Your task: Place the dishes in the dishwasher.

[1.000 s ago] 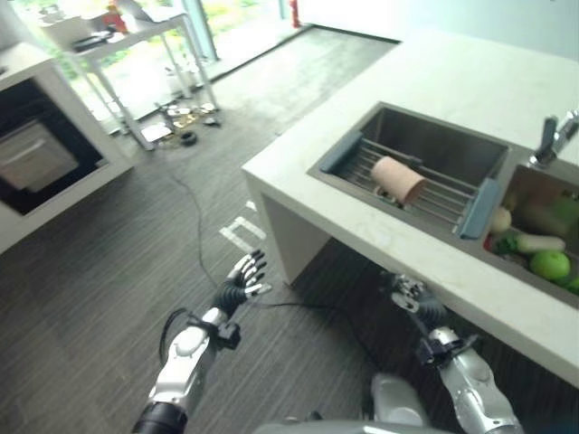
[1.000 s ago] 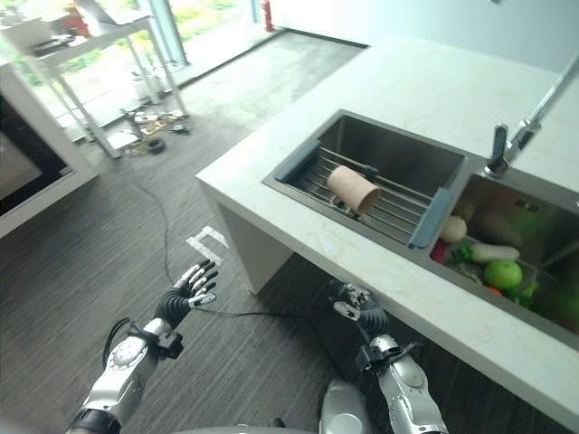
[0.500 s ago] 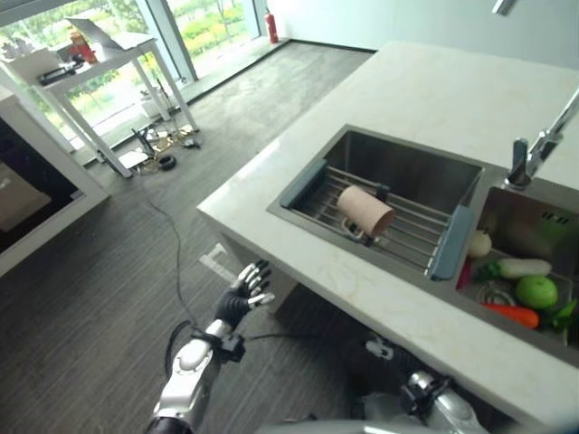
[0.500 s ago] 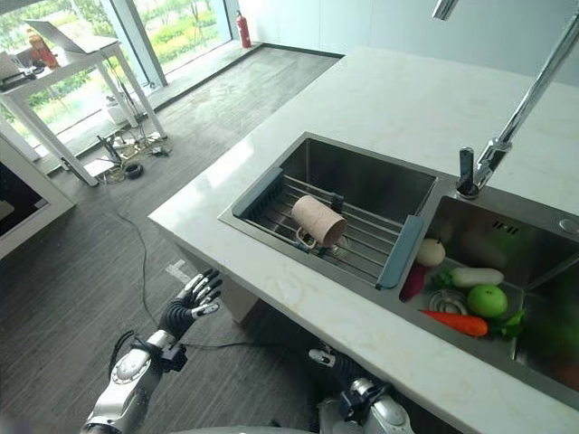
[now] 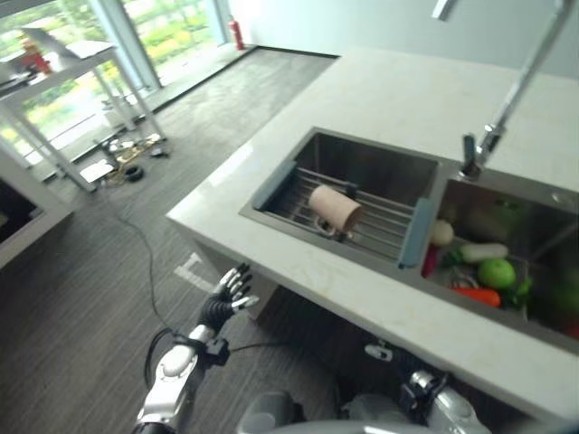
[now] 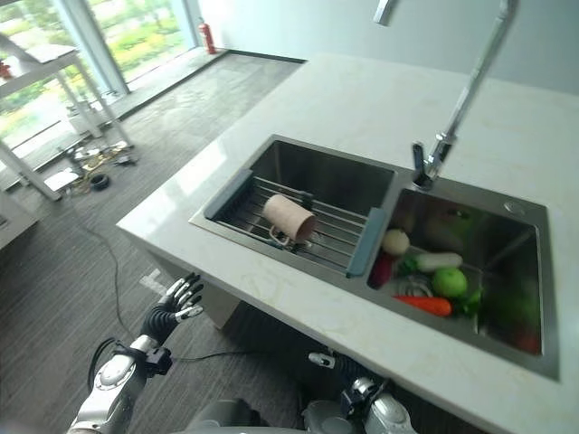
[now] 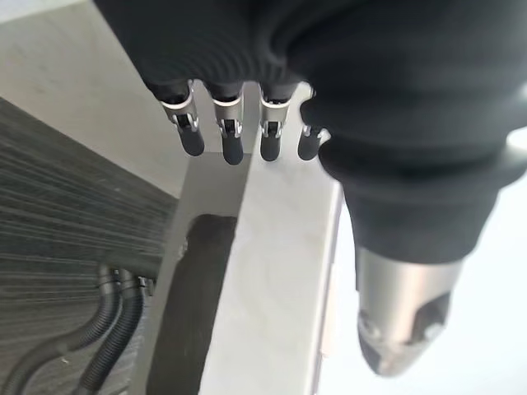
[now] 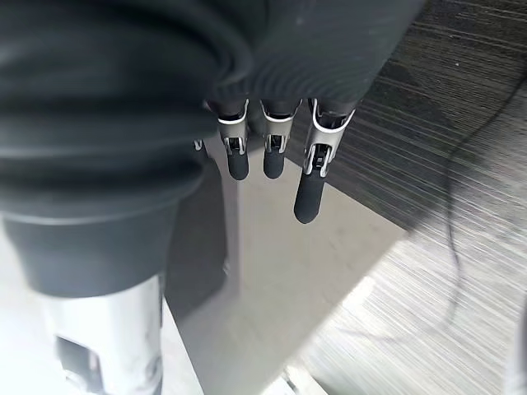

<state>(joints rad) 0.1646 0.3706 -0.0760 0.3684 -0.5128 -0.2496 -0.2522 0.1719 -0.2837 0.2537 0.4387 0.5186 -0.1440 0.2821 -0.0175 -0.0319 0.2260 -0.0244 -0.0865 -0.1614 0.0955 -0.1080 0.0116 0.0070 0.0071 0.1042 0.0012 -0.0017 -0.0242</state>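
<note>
Both robot hands, left (image 5: 228,294) and right (image 8: 272,148), hang empty with fingers relaxed below the worktop (image 6: 298,312), the approach underway; next, reach the mug (image 6: 289,218) in the sink (image 6: 298,158).

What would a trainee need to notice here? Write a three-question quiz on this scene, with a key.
1. True or false: the left hand is holding the mug.
2. Where does the mug lie? A) on the countertop; B) on the wire rack in the left sink basin; C) on the floor.
3. Which basin holds the carrot and the other vegetables?

Key:
1. False; the hand hangs open below the counter, holding nothing.
2. B; it lies on its side.
3. The right basin, below the faucet.
</note>
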